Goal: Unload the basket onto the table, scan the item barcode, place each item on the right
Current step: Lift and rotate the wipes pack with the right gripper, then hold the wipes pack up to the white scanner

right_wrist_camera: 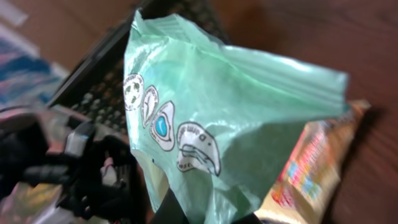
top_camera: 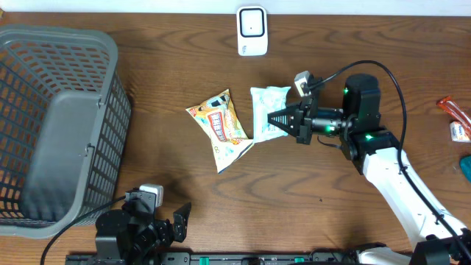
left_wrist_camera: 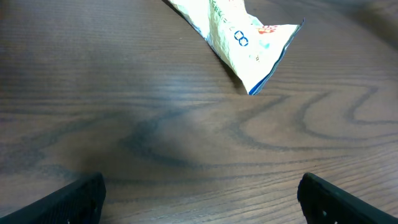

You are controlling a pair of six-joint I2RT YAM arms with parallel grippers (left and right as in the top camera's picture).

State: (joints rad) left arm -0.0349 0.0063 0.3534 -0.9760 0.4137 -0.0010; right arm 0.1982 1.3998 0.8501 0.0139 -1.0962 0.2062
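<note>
**Position of work.** The green packet [top_camera: 266, 105] sits just right of bench centre in the overhead view. Its 3 o'clock edge is pinched in the right tool [top_camera: 271, 120], whose jaws are closed on the film. The right wrist view shows the packet standing up before the camera, crumpled at the grip. It is therefore judged to be lifted at least partly off the bench [top_camera: 147, 59]; how far cannot be told. An edge hold leaves both broad faces uncovered, which suits presenting a code to a reader.

**Scanner.** The white scanner [top_camera: 252, 31] stands at the 12 o'clock edge of the bench, near the packet but apart from it, toward 11 o'clock of the right tool. The packet is not yet in front of it.

**Barcode.** The face toward the wrist camera carries a row of small round symbols. No barcode can be made out there.

**Other items.** An orange snack packet [top_camera: 221, 126] lies flat at 9 o'clock of the green one. Whether their edges touch or overlap cannot be told. A grey basket [top_camera: 110, 132] occupies the 9 o'clock end, likely for finished items.

**Left tool** [top_camera: 173, 223]. Parked at 7 o'clock, jaws wide apart, holding nothing. Its camera sees only a corner of the snack packet.

**Assessment.** Pick-up appears done. Carrying the packet to the scanner and turning the coded face to it remain. The thin film may slip or fold over the code.
</note>
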